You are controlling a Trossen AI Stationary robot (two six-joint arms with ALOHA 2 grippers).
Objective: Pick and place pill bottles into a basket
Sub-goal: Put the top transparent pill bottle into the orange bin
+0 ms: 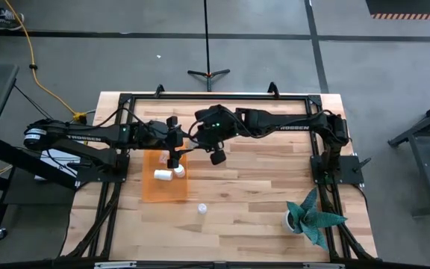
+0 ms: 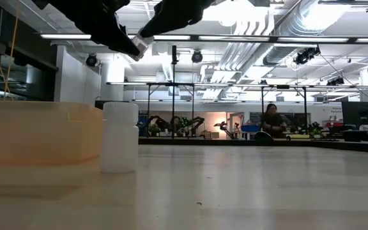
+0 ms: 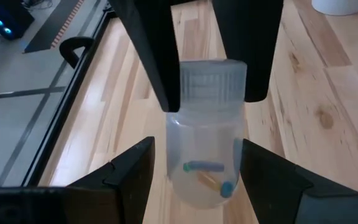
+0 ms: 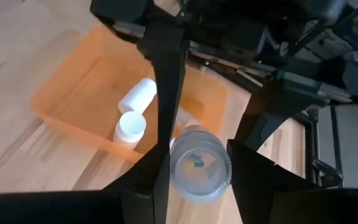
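A translucent white pill bottle (image 3: 205, 149) with pills inside is held in the air between my two grippers, above the far right part of the orange basket (image 1: 163, 187). My right gripper (image 4: 199, 163) is shut on it. My left gripper (image 3: 197, 171) is open, its fingers on either side of the bottle's body. Three bottles are in the basket, one lying on its side (image 4: 138, 93), one upright (image 4: 130, 127) and a clear one farther back. Another bottle (image 1: 202, 208) stands upright on the table near the basket's near right corner, and it also shows in the low view (image 2: 119, 137). My right gripper pinches the bottle's ribbed cap (image 3: 211, 78) between its two fingers, one on each side. The fingers (image 3: 157, 56) reach along the bottle's length from the cap end. The bottle is lifted clear, its body sticking out beyond the fingertips.
A teal-green plant (image 1: 313, 217) in a white pot stands at the table's near right. The black frame rails (image 1: 114, 172) run along the table's edges. Bare wood lies right of the basket (image 1: 252, 187).
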